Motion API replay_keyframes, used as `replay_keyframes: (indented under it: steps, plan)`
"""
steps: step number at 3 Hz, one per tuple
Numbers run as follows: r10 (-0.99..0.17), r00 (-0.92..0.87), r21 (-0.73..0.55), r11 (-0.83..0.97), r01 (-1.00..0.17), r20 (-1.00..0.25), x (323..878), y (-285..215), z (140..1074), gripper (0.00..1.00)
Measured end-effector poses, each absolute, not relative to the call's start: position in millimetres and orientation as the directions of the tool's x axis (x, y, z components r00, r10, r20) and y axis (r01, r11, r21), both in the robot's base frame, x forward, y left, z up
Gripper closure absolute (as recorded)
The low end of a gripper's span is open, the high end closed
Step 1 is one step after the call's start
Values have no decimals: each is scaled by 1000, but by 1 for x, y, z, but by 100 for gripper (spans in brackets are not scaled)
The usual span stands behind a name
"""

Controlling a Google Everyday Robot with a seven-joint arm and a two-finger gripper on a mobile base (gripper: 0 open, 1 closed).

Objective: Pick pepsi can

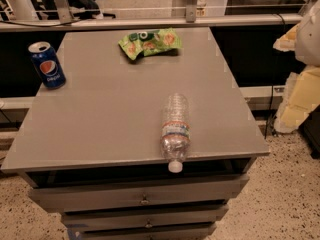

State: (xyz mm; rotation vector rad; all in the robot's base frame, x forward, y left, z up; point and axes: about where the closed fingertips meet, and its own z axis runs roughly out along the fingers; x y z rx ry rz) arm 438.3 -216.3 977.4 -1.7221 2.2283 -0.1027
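The pepsi can (47, 65), dark blue with a red-white-blue logo and a silver top, stands upright at the far left edge of the grey table top (100, 119). My gripper (298, 96) shows as a white and pale-yellow shape at the right edge of the view. It is beyond the table's right side, far from the can, and nothing shows in it.
A clear plastic bottle (174, 131) lies on its side at the table's front edge, its white cap over the edge. A green snack bag (150, 43) lies at the back middle. Drawers (140, 196) sit below the top. A rail (150, 21) runs behind.
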Motion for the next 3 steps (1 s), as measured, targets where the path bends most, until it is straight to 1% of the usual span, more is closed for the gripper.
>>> replay_keyframes:
  steps: [1, 2, 3]
  plan:
    - [-953, -221, -251, 270, -930, -208, 438, -216, 977, 0]
    - [-925, -230, -219, 302, -928, -301, 454, -199, 967, 0]
    - [-864, -220, -150, 317, -937, -454, 487, -147, 949, 0]
